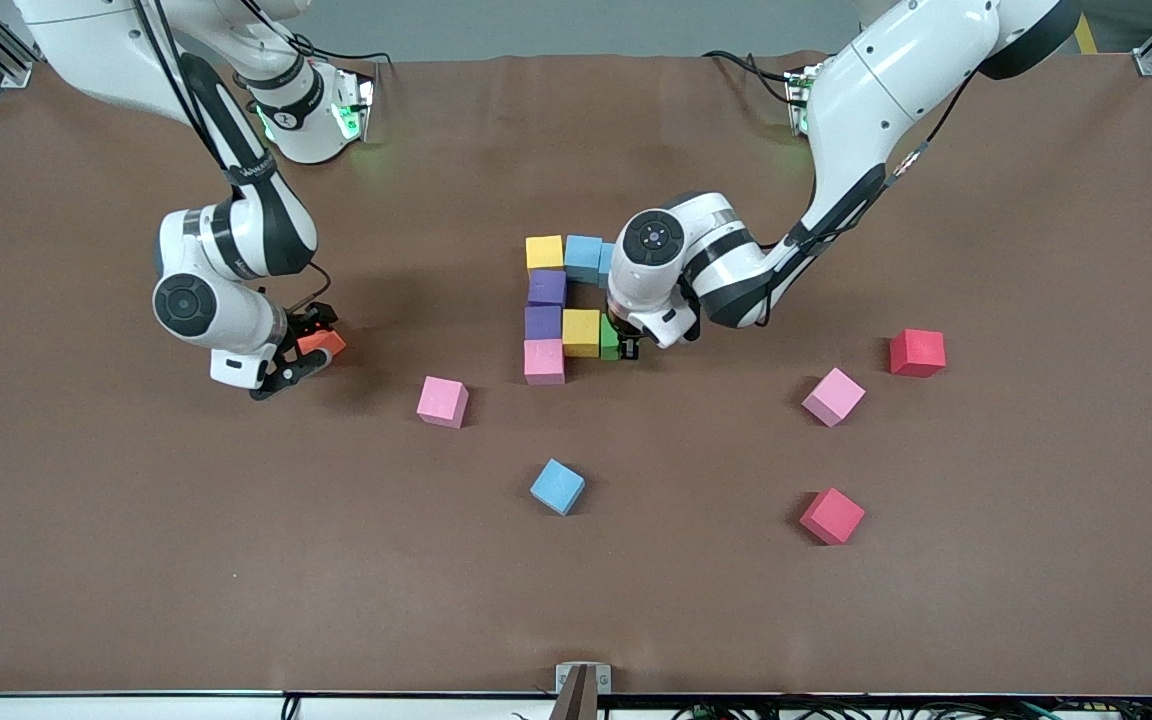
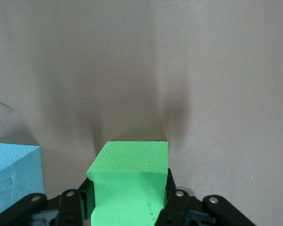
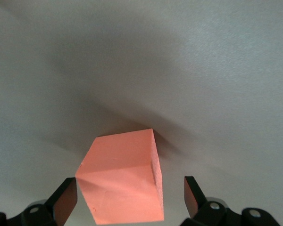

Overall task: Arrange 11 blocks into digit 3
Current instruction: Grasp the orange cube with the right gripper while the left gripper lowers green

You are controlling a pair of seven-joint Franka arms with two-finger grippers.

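The partial digit 3 stands mid-table: a yellow block (image 1: 544,252) and light blue block (image 1: 583,258) on top, two purple blocks (image 1: 547,288) and a pink block (image 1: 544,361) as the spine, and a yellow block (image 1: 581,333) in the middle bar. My left gripper (image 1: 621,345) (image 2: 128,188) is shut on a green block (image 1: 610,338) (image 2: 129,179), low beside that yellow block. A light blue block (image 2: 12,176) shows next to it. My right gripper (image 1: 311,350) (image 3: 130,197) is open, with its fingers (image 3: 66,200) on either side of an orange block (image 1: 321,343) (image 3: 122,181) on the table.
Loose blocks lie nearer the front camera: a pink block (image 1: 442,401), a light blue block (image 1: 557,486), and, toward the left arm's end, a pink block (image 1: 833,396) and two red blocks (image 1: 917,352) (image 1: 832,516). The brown table top (image 1: 236,560) spreads around them.
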